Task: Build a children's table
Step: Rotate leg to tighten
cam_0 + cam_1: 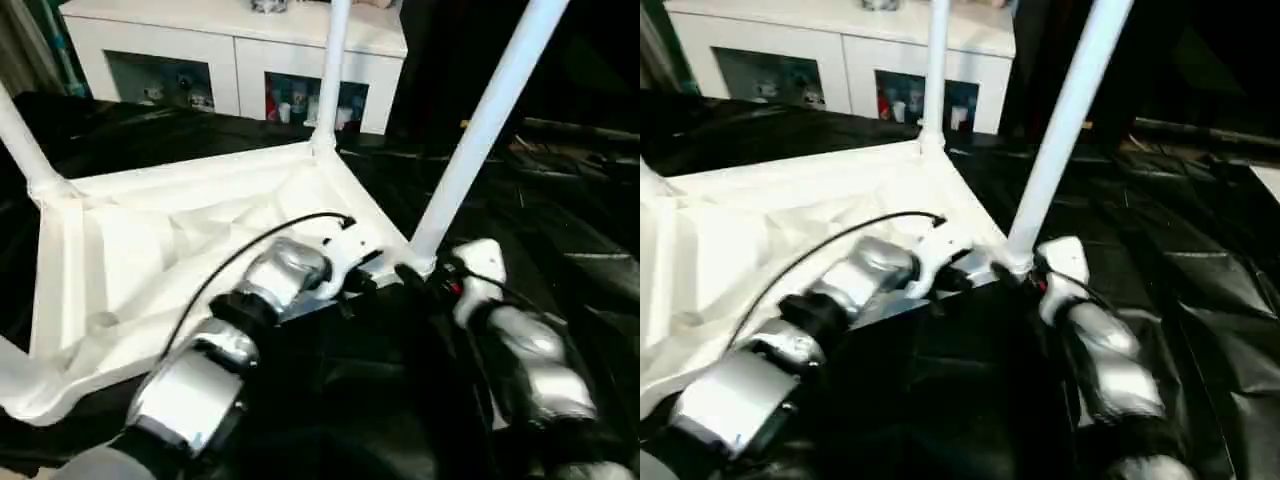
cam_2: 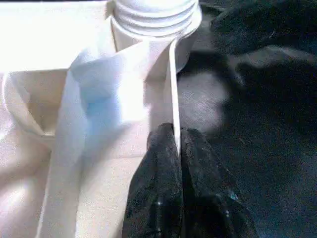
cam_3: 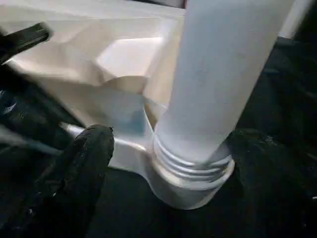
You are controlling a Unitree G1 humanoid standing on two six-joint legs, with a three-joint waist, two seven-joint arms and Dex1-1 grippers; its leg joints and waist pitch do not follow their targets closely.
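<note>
Lying upside down on the black-covered desk (image 1: 560, 260), the children's table (image 1: 150, 260) has its legs pointing up. Its near right corner sits between the two arms. The left hand (image 2: 177, 148) has its fingers pressed together on the thin edge of the rim just beside that corner. Rising steeply from the corner socket is the leg (image 1: 480, 130), its threads partly showing. The right hand (image 3: 163, 163) is spread around its base, one finger (image 3: 84, 163) apart from the socket.
</note>
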